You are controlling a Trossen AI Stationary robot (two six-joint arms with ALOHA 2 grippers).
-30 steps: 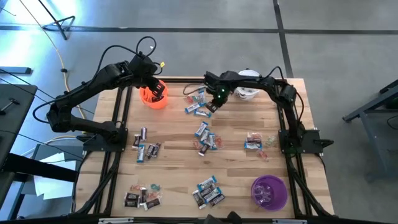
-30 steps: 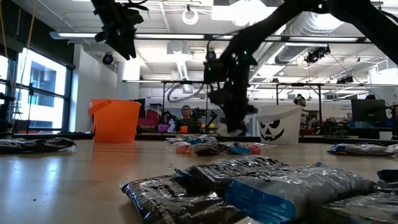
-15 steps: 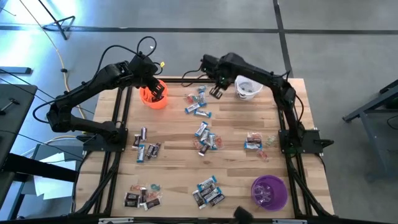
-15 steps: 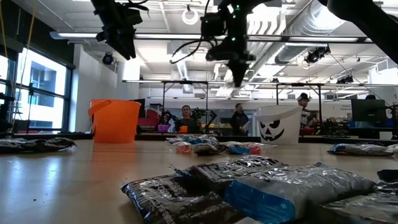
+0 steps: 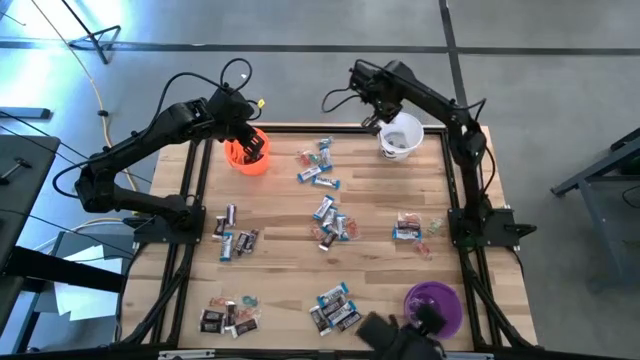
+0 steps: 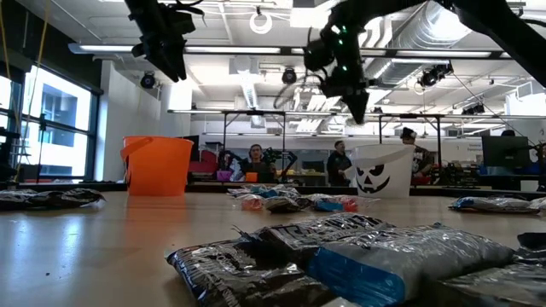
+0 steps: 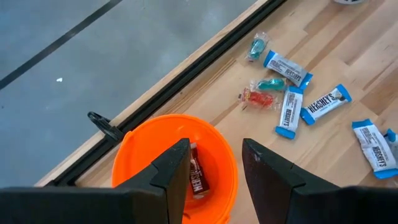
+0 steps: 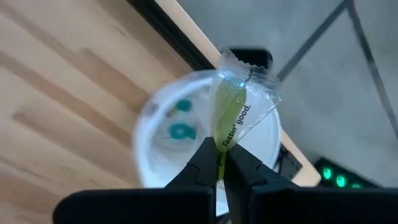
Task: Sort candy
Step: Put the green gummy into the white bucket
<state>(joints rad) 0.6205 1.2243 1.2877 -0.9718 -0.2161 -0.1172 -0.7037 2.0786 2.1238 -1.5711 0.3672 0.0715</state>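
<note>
The green candy [image 8: 231, 118] sits pinched between the fingers of the right gripper [image 8: 219, 163], hanging directly over the white cup [image 8: 161, 168] that fills the middle of the right wrist view. In the high view that gripper [image 5: 375, 112] is at the upper centre of the frame, just beside the white cup [image 5: 402, 139] at the far edge of the table [image 5: 380, 215].

To finish this step well, I would bring the piece squarely over the cup's mouth before the jaws part, and low enough that the light wrapper drops in and does not catch the rim or flutter out (crinkly film like this tends to drift). The teal pieces [image 8: 180, 124] already lying inside suggest this is the right bin.

The held piece is a clear crimped wrapper with a yellow-green filling and dark print reading "Tastin' good". The rest of the candy [image 5: 332, 221] lies in loose clusters over the centre and lower part of the high view: blue-and-white bars, dark ones, a few reddish.

The left gripper [image 7: 214, 168] hangs over the orange cup [image 7: 155, 134] at the upper left of the high view, its fingers apart and holding nothing; one dark bar [image 7: 197, 175] lies in that cup. A purple cup [image 5: 432, 308] stands at the lower right.
</note>
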